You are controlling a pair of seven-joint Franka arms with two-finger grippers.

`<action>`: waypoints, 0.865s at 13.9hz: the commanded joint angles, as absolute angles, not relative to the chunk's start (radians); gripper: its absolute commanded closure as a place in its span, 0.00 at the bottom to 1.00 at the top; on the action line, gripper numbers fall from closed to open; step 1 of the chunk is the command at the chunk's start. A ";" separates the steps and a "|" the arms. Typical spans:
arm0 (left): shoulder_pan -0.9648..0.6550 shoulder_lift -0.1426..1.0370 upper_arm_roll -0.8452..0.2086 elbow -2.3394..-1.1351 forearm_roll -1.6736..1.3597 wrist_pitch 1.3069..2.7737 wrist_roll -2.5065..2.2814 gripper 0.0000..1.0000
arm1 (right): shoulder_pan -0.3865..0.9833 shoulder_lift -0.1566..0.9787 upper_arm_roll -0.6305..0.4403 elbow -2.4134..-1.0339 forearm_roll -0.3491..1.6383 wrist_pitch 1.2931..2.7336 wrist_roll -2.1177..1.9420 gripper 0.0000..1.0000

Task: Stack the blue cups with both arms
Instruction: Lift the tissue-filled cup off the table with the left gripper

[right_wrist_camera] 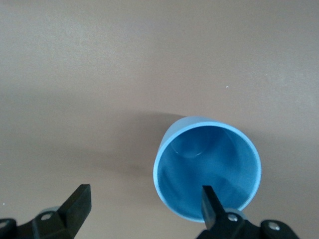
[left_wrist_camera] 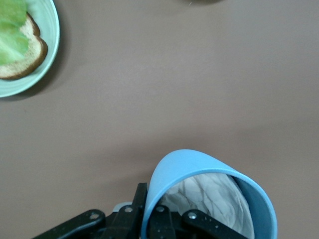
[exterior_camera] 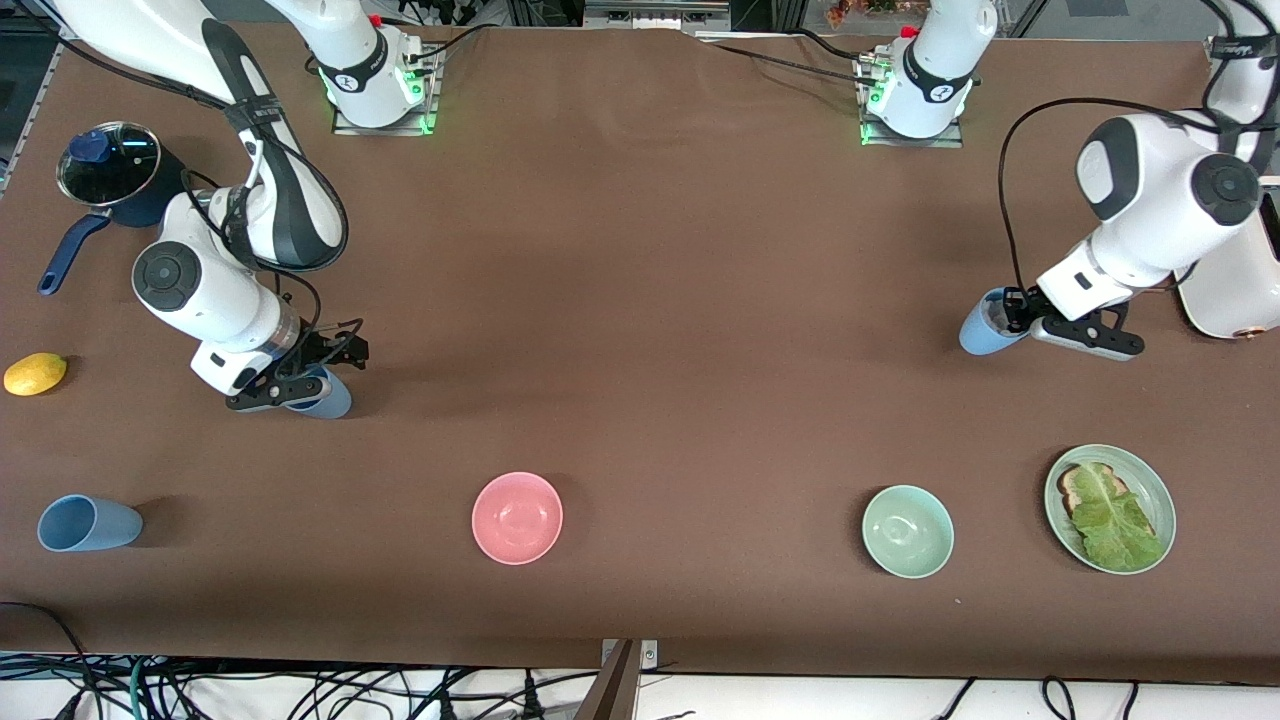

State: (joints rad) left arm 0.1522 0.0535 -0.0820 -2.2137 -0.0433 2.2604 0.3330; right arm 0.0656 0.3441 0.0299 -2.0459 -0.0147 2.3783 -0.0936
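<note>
Three matte light-blue plastic cups, tapered with rounded bases, show on the brown cloth-covered worktop (exterior_camera: 640, 250). The left tool (exterior_camera: 1012, 312) is clamped shut on the rim of one blue cup (exterior_camera: 982, 325), one finger inside its mouth, and holds it above the worktop; the left wrist view shows something pale and crinkled inside this cup (left_wrist_camera: 209, 199). The right tool (exterior_camera: 318, 372) stands wide open, gripping nothing, with a second blue cup (exterior_camera: 325, 395) just beside one of its black fingers (right_wrist_camera: 212, 206); this cup (right_wrist_camera: 207, 169) is hollow and smooth inside. A third blue cup (exterior_camera: 88, 523) stands upright at the right arm's end, nearer the front camera than the other two. Two glossy round bowls sit on the worktop nearer the camera: one pink bowl (exterior_camera: 517, 517) and one mint-green bowl (exterior_camera: 908, 531). One pale-green plate (exterior_camera: 1160, 495) carries a slice of toast topped with a lettuce leaf (exterior_camera: 1115, 520). One dark-blue saucepan (exterior_camera: 110, 175) with a glass lid and one yellow lemon (exterior_camera: 35, 374) rest at the right arm's end.
</note>
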 commanded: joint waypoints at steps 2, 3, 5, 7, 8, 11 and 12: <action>0.150 0.058 -0.124 -2.008 -0.064 2.002 0.269 1.00 | 0.060 0.322 0.034 -2.054 -0.012 2.362 -0.103 0.02; 0.150 0.058 -0.135 -1.967 -0.063 1.952 0.259 1.00 | 0.060 0.322 0.034 -2.054 -0.012 2.362 -0.103 0.02; 0.150 0.061 -0.140 -1.870 -0.058 1.844 0.255 1.00 | 0.060 0.324 0.034 -2.054 -0.012 2.362 -0.104 0.02; 0.144 0.067 -0.152 -1.795 -0.051 1.780 0.250 1.00 | 0.060 0.324 0.034 -2.054 -0.012 2.362 -0.104 0.03; 0.140 0.071 -0.153 -1.766 -0.049 1.760 0.230 1.00 | 0.060 0.324 0.034 -2.054 -0.012 2.362 -0.104 0.04; 0.094 0.083 -0.156 -1.706 -0.051 1.714 0.129 1.00 | 0.060 0.324 0.034 -2.054 -0.012 2.362 -0.107 0.09; 0.074 0.089 -0.164 -1.689 -0.054 1.704 0.079 1.00 | 0.060 0.324 0.034 -2.054 -0.012 2.362 -0.109 0.13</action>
State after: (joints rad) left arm 0.1088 0.0523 -0.1564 -1.7585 -0.0436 1.7472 0.1599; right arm 0.0656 0.3440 0.0299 -2.0457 -0.0147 2.3769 -0.0937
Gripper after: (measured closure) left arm 0.943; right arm 0.079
